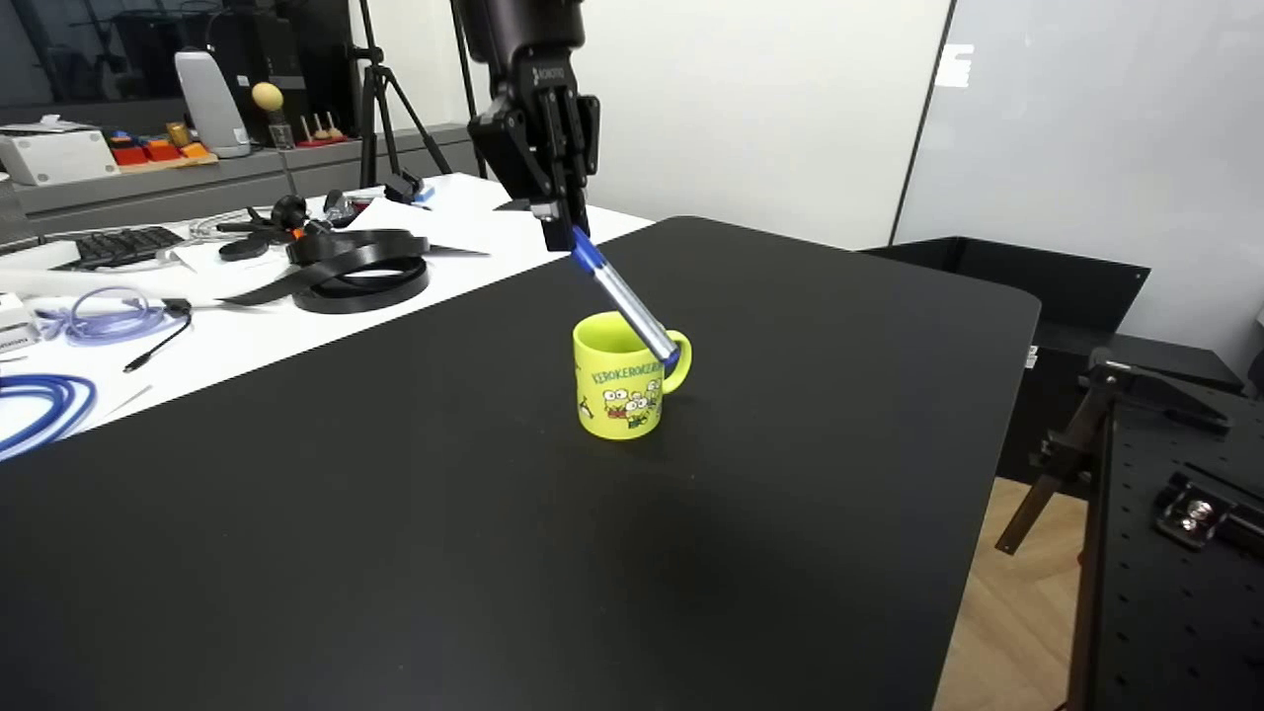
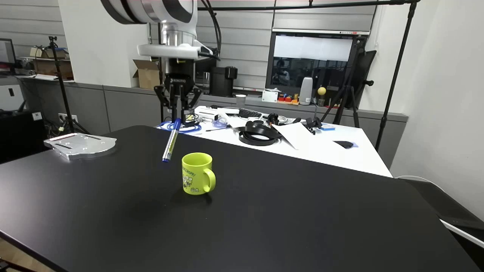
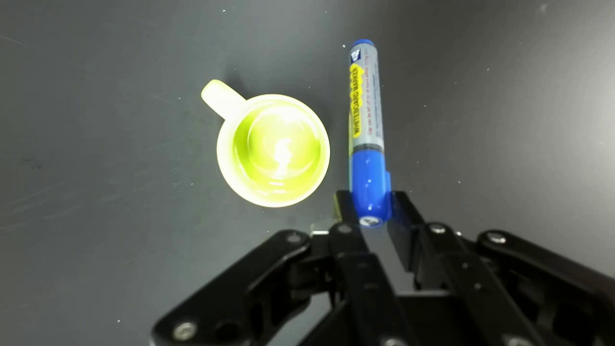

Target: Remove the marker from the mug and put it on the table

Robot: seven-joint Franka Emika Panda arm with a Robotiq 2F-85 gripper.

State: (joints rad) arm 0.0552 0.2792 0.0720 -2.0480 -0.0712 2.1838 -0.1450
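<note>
The marker has a blue cap, a silver-grey barrel and a blue end. It shows in both exterior views point(image 1: 632, 304) point(image 2: 172, 141) and in the wrist view point(image 3: 367, 103). My gripper point(image 1: 567, 237) point(image 2: 178, 118) point(image 3: 371, 206) is shut on its blue cap and holds it tilted in the air, out of the mug. The yellow-green mug point(image 1: 617, 395) point(image 2: 196, 175) point(image 3: 226, 154) stands upright on the black table point(image 1: 395, 553) point(image 2: 283, 223) point(image 3: 120, 192). In the wrist view the mug's inside is empty, and the marker is beside it, apart from it.
A white table point(image 1: 237, 336) point(image 2: 340, 155) with cables, black straps and a keyboard adjoins the black table. A silver metal plate point(image 2: 81, 145) lies at the black table's edge in an exterior view. A black perforated bench point(image 1: 1185, 592) stands beyond another edge.
</note>
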